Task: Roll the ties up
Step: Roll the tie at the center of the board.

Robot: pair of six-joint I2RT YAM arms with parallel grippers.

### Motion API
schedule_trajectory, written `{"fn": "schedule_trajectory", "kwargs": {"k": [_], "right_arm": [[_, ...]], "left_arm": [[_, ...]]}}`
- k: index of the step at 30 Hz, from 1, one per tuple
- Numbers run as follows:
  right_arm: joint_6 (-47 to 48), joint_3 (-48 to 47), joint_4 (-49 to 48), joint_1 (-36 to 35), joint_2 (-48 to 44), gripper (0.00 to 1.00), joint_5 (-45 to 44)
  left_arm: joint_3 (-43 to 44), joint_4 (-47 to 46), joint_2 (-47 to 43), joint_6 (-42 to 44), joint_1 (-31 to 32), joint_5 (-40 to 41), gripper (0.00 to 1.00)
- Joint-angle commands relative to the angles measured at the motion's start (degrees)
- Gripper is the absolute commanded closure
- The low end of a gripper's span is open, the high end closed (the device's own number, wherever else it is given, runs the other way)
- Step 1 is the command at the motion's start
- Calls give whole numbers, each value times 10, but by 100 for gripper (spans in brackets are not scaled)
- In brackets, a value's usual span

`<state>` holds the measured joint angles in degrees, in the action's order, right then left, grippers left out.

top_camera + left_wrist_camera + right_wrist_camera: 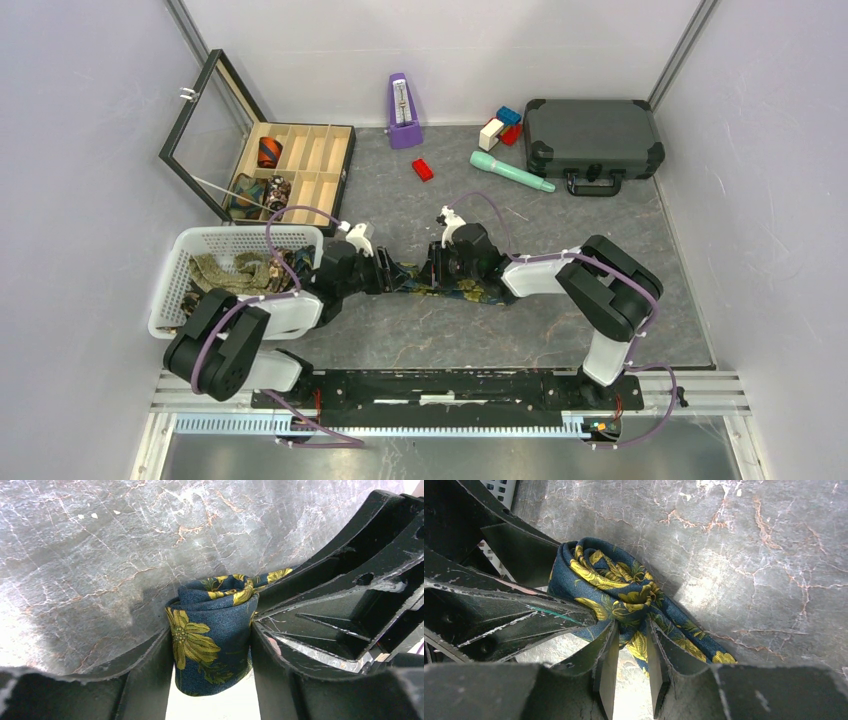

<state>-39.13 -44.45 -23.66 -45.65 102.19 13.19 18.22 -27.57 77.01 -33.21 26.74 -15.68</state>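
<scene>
Two robot arms meet low over a grey marbled worktop (480,340). Between them lies a navy tie (212,640) printed with yellow flowers, one end wound into a small coil. The left hand (393,272) has a finger on each side of that coil. Both fingers touch the fabric, so the coil fills the gap and is gripped at a medium width. The right hand (437,266) faces it, so close that the two hands nearly meet. Its fingers (605,675) stand narrow, pinching a fold of the same tie just beside the coil. From the right hand the loose tail of the tie runs flat along the worktop, back under that arm's wrist. Behind the left hand, beside its arm, a white basket (165,290) holds more ties (235,268) in olive and tan prints, heaped loosely.
</scene>
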Motion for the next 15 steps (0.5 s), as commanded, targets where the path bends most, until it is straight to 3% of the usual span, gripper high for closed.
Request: {"fn": "schedule_trajectory", "kwargs": {"k": [1,15], "right_arm": [[15,0,6,2,22,68,-8],[19,1,13,3,12,66,-8]], "left_arm": [[0,-61,11,2,1,-36,41],[3,-43,8,14,2,-36,61]]}}
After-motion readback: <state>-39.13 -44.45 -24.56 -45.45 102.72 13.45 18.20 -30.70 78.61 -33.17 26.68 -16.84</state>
